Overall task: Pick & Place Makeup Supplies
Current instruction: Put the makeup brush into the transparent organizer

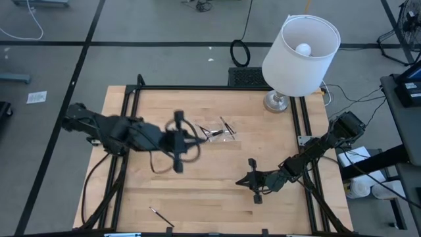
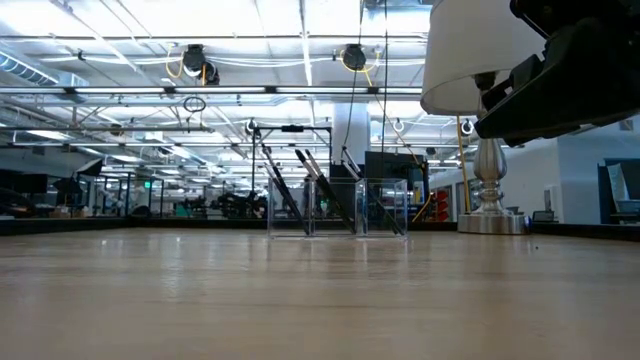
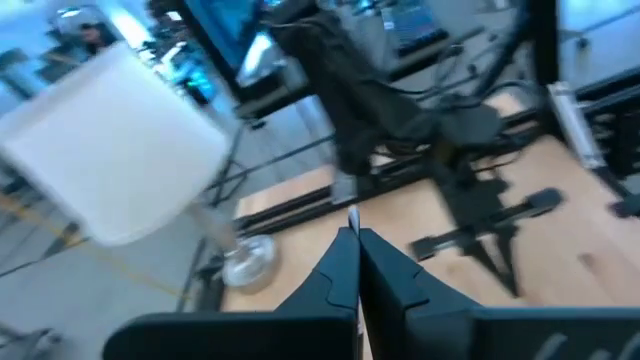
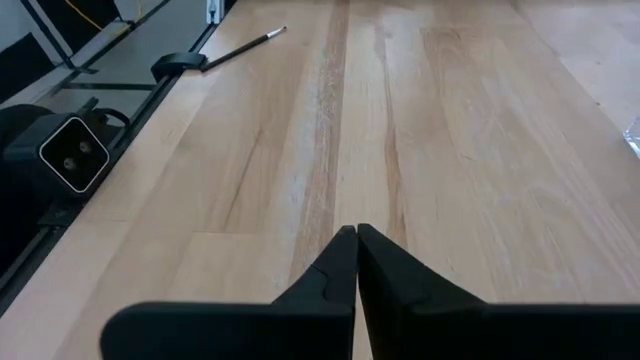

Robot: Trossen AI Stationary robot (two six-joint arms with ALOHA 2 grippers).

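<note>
A small clear tray (image 1: 219,132) stands at the table's middle. In the low view (image 2: 335,207) several dark makeup sticks (image 2: 300,190) lean inside it against its walls. One more stick (image 1: 160,215) lies flat near the table's near edge and also shows in the right wrist view (image 4: 240,45). My left gripper (image 1: 177,141) is raised just left of the tray, shut, with a thin pale sliver (image 3: 352,214) showing between its fingertips. My right gripper (image 1: 253,179) is shut and empty, low over the table to the right of its middle. My left gripper pinches a thin pale tip (image 3: 352,214) between its two fingertips; it looks like the end of a makeup stick. The fingers hide the rest of it. It is lifted clear of the table.
A white-shaded lamp (image 1: 299,49) stands on its metal base (image 1: 276,101) at the far right corner. Black frame rails (image 1: 131,112) run along the table's left, right and far sides. Bare wood lies between the tray and the near edge.
</note>
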